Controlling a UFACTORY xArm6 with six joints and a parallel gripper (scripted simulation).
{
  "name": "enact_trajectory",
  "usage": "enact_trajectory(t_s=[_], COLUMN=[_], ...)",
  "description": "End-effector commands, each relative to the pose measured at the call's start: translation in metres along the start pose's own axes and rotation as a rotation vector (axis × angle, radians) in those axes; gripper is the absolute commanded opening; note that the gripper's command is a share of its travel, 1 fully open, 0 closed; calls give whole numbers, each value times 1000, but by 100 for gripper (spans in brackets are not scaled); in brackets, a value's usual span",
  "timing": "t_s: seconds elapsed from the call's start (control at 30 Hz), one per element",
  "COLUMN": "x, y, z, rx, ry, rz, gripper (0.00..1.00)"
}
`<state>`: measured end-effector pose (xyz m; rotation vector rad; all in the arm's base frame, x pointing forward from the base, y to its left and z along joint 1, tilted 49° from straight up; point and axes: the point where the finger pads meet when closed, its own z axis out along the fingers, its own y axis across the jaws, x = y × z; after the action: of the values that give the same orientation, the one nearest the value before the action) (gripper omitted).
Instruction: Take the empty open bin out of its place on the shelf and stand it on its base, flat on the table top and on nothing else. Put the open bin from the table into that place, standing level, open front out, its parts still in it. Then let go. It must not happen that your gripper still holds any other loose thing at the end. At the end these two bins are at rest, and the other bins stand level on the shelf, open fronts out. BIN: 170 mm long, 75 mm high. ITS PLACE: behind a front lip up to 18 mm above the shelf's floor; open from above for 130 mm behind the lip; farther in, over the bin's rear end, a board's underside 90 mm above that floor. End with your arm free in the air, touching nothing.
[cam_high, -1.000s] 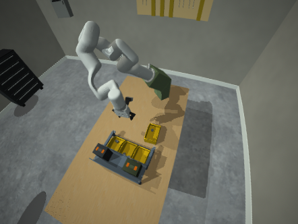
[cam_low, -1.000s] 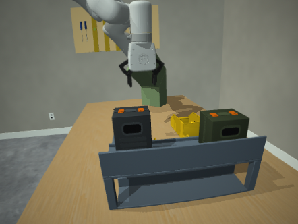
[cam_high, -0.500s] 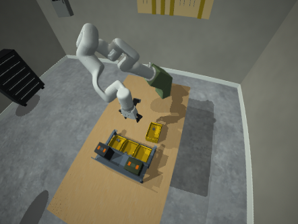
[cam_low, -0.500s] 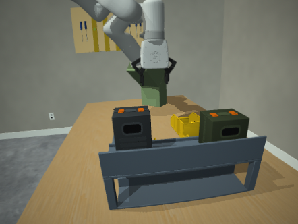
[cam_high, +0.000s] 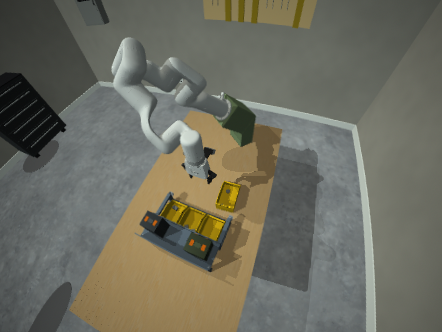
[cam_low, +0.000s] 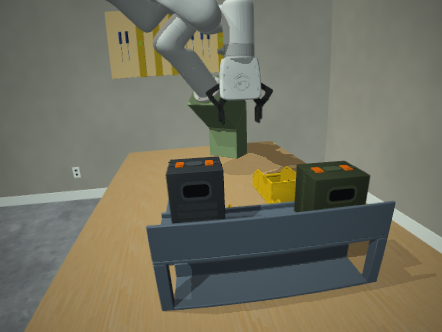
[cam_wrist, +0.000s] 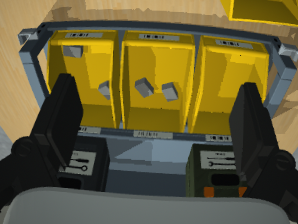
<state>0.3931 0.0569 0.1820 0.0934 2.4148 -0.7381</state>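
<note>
Wrist view: grey blocky parts lie inside two smooth yellow bins (cam_wrist: 156, 112).

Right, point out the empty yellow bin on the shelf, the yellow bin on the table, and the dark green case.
Empty yellow bin (cam_high: 212, 228) (cam_wrist: 231, 82): top, wrist; inside.
Yellow table bin (cam_high: 226, 201) (cam_low: 281, 193) (cam_wrist: 265, 11): top, wrist, inside; exterior, outer wall.
Dark green case (cam_high: 195, 253) (cam_low: 320, 191) (cam_wrist: 196, 175): top, exterior, wrist; body.

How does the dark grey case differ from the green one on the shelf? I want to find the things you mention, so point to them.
The dark grey case (cam_high: 154, 225) (cam_low: 196, 192) (cam_wrist: 90, 162) looks taller and narrower in the exterior view; the green case (cam_high: 199, 246) (cam_low: 334, 187) (cam_wrist: 205, 175) looks lower and wider. Grey stands nearer the shelf's left end in that view, green nearer its right. Both have two orange latches.
</note>
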Motion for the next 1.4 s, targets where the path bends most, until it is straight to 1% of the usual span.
enact_trajectory(t_s=[0.0,0.4,1.37], x=[-1,-2,-2], y=[6,10,10], z=[-1,-2,-2], rx=[-3,-6,-6], ry=[-10,-16,-17], rz=[9,16,16], gripper=[100,100,100])
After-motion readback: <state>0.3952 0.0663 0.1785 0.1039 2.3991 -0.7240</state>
